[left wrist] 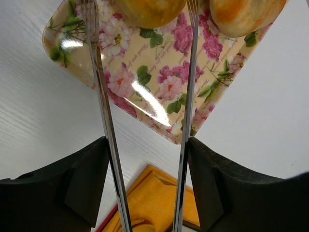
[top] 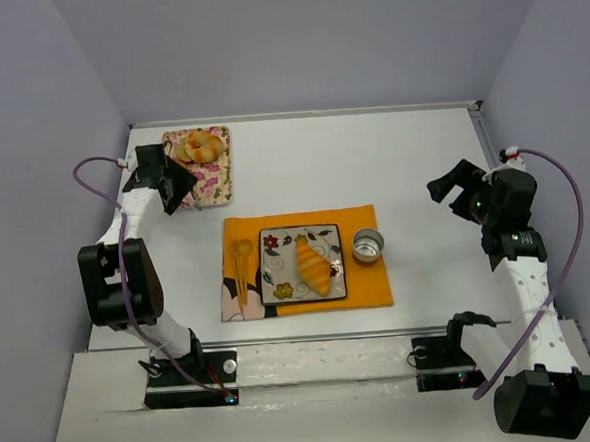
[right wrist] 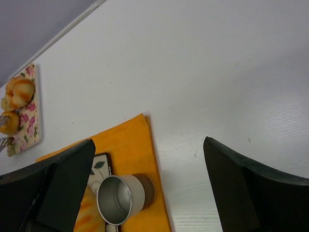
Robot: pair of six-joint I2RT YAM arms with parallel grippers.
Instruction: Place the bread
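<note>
Three bread rolls (top: 200, 147) lie on a floral tray (top: 215, 181) at the back left. My left gripper (top: 178, 186) is at the tray's near edge, part open with metal tongs (left wrist: 101, 111) between its fingers. The tong arms stand apart on either side of one roll (left wrist: 149, 12) at the top edge of the left wrist view; the tips are cut off there. A second roll (left wrist: 244, 17) lies to its right. A croissant (top: 313, 266) lies on a patterned plate (top: 276, 282) on an orange mat (top: 364, 287). My right gripper (top: 454, 193) is open and empty at the right, above the table.
A metal cup (top: 368, 245) stands on the mat to the right of the plate and shows in the right wrist view (right wrist: 120, 198). Wooden cutlery (top: 242, 269) lies on the mat left of the plate. Walls enclose the table at the back and sides.
</note>
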